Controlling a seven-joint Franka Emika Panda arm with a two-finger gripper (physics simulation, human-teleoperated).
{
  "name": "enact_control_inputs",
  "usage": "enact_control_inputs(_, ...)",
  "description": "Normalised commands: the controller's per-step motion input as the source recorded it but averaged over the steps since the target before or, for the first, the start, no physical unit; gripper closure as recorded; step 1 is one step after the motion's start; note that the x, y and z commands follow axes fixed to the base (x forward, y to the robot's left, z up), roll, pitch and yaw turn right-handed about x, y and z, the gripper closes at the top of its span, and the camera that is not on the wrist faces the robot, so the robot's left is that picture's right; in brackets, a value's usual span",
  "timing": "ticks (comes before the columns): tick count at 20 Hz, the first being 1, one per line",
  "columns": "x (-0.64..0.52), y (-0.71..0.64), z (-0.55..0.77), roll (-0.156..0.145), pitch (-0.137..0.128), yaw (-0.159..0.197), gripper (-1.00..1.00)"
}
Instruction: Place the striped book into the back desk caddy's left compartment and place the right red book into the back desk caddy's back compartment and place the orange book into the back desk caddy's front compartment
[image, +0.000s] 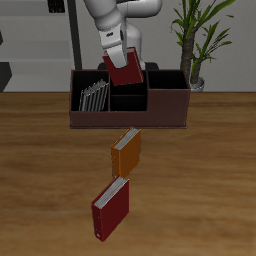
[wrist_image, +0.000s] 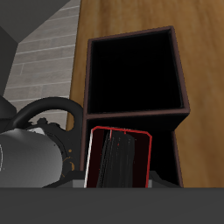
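Red book (image: 124, 68) hangs pinched in the gripper (image: 119, 57), tilted, just above the back desk caddy (image: 128, 117) and its middle cells. It could bump a divider or drop into the wrong cell. Its cover is dark red with white page edges.

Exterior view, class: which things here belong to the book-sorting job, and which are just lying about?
Job:
- back desk caddy
- striped book, already in the caddy
- right red book, held in the fingers
- orange book

Lying about:
- other red book
- potted plant
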Motion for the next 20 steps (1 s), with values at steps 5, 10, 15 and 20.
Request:
enact_control_inputs(5,-0.01,-0.02,-0.14,-0.008,0.03,0.03,1.0)
enact_control_inputs(10,0.05,-0.03,-0.14,-0.006,0.037,0.023,1.0)
enact_control_inputs(15,0.06,-0.03,-0.19,-0.006,0.034,0.022,1.0)
enact_control_inputs(20,0.0,-0.01,-0.21,0.004,0.048,0.011,1.0)
